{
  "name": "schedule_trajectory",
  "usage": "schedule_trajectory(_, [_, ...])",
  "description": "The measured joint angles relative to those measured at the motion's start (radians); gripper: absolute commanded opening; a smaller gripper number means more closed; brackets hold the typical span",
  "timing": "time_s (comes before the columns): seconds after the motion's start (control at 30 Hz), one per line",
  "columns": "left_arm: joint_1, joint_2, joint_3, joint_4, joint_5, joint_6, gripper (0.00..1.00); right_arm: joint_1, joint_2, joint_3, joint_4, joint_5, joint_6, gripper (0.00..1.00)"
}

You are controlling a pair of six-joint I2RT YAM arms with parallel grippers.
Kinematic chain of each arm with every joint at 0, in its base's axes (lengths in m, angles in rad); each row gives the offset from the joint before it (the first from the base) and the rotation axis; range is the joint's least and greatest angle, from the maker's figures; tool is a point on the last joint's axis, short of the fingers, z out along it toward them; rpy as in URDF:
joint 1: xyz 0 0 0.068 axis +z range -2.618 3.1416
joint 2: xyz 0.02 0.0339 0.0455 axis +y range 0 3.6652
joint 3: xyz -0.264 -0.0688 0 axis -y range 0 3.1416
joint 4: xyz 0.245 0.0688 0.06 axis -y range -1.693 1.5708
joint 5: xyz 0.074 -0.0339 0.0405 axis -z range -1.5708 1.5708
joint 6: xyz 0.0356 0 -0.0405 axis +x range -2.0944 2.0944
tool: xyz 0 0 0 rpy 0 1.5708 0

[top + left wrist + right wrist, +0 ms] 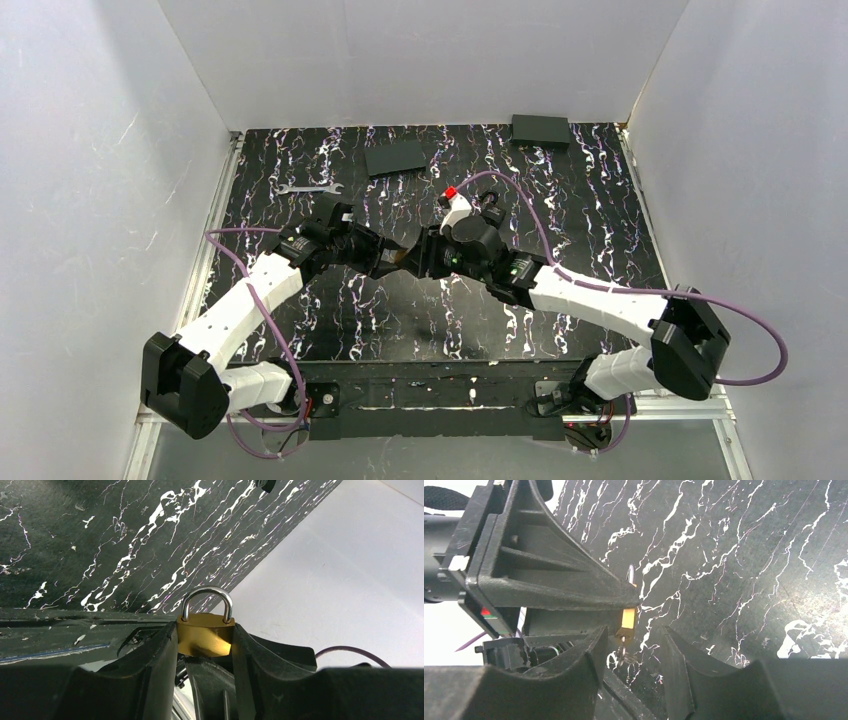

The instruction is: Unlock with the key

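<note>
The left pincer (204, 628) fills the foreground of its own wrist view, its 2 black fingers clamped on the narrow side edges of a brass padlock (206, 637). The padlock's silver shackle rises clear of the fingertips, and both legs look seated in the body. The padlock is held off the black, white-veined surface (100, 540).

Just right of the padlock, the right pincer (633, 631) faces it with its fingers apart, gripping nothing. A short thin silvery piece sticks out of the padlock's keyhole end toward that gap. It appears to be the key (623, 649), though its head is too small and dark to make out.

Well behind the padlock to its left lies a silver wrench (308, 188). A dark flat block (396, 157) lies straight behind the padlock, and a second block (540, 131) lies farther right.
</note>
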Motion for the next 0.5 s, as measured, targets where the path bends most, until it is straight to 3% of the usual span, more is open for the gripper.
schedule_trajectory(0.17, [0.0,0.0,0.0,0.004,0.006,0.0,0.0,0.0,0.03,0.0,0.02,0.004,0.005,0.42])
schedule_trajectory(0.33, [0.0,0.0,0.0,0.007,0.003,0.0,0.0,0.002,0.039,0.001,0.043,0.002,0.022,0.22])
schedule_trajectory(0.43, [0.0,0.0,0.0,0.012,0.0,0.0,0.0,0.003,0.039,0.002,0.048,0.004,0.03,0.04])
schedule_trajectory(0.5, [0.0,0.0,0.0,0.016,-0.003,0.002,0.0,0.002,0.039,0.002,0.047,0.006,0.041,0.01])
